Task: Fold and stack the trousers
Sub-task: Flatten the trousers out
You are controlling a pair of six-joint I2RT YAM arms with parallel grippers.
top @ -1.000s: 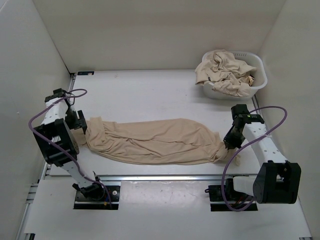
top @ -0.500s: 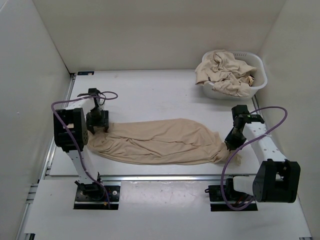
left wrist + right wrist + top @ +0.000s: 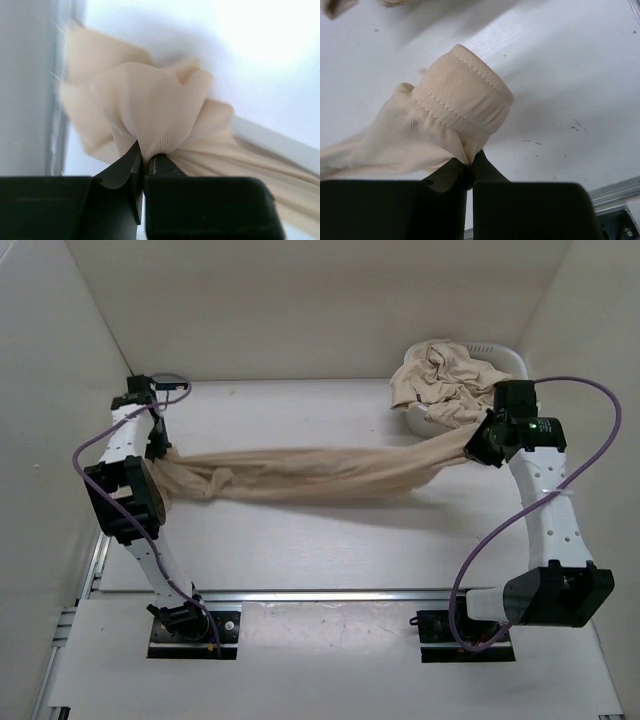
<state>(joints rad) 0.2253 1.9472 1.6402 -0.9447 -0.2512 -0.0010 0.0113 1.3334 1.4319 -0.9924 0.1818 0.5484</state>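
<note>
While pulled taut in mid-air, shows the trousers point(image 3: 320, 475) as a single beige band slung above the table point(image 3: 330, 550), clear of its surface with a shadow beneath. Pinched at one end by the left gripper point(image 3: 144, 160), jaws closed down to a sliver on a gathered fan of thin fabric blooming just ahead of the fingertips. Caught at the other end by the right gripper point(image 3: 469, 167), likewise closed tight, with a stitched ribbed band, cuff or waistband, hard to say, curling just above the jaws. Held high and wide apart, by the look of it, to let the legs hang straight and lose their wrinkles before any fold. Sags slightly midway between the two pincers and bunches into twists close to the left one, so probably not flat enough to crease cleanly. Just beyond the right gripper, a white basket point(image 3: 495, 348) heaped with a pile point(image 3: 445, 380) of more crumpled beige cloth, apparently waiting its turn. Reads as an early step: straightening, with folding and stacking not yet begun. Calls next for lowering both ends evenly onto the table beneath the grippers. Risks thin fabric slipping from so narrow a bite, or the right end snagging the pile beside it.
</note>
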